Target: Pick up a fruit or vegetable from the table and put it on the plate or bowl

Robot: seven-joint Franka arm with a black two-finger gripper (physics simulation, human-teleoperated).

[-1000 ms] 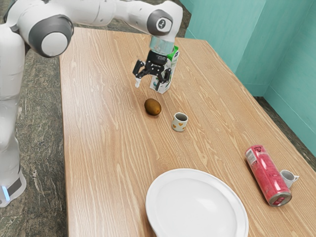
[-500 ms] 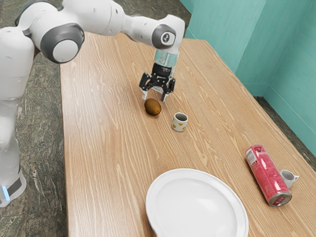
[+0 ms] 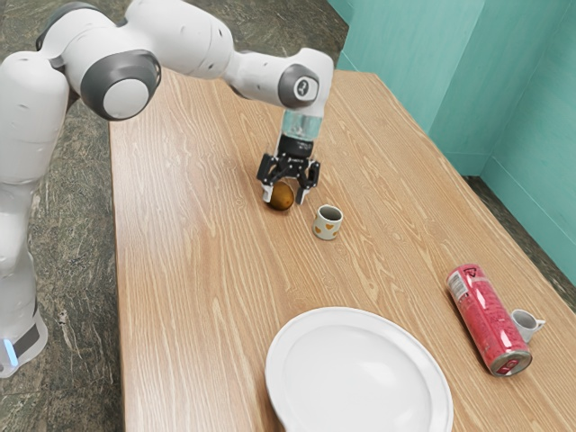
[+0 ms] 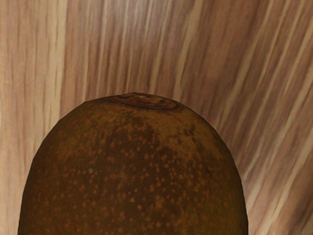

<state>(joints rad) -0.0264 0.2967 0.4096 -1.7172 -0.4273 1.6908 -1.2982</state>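
- Pincer [image 3: 286, 193]: come down within the last second; spread wide, straddling kiwi [image 3: 283, 199], frame centre.
- Kiwi: resting on worktop [image 3: 180, 234], unmoved; closing seems next.
- Plate [image 3: 360, 382]: lower centre, well apart.

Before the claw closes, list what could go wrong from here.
1. The kiwi is round and sits inside the open claw; it may roll or squirt out on closing.
2. The small cup stands close beside the kiwi, on the way to the plate; a low carry could knock it over.

A brown, speckled kiwi [image 4: 134, 171] with its stem end showing rests on the wood-grain table [image 4: 254, 58].
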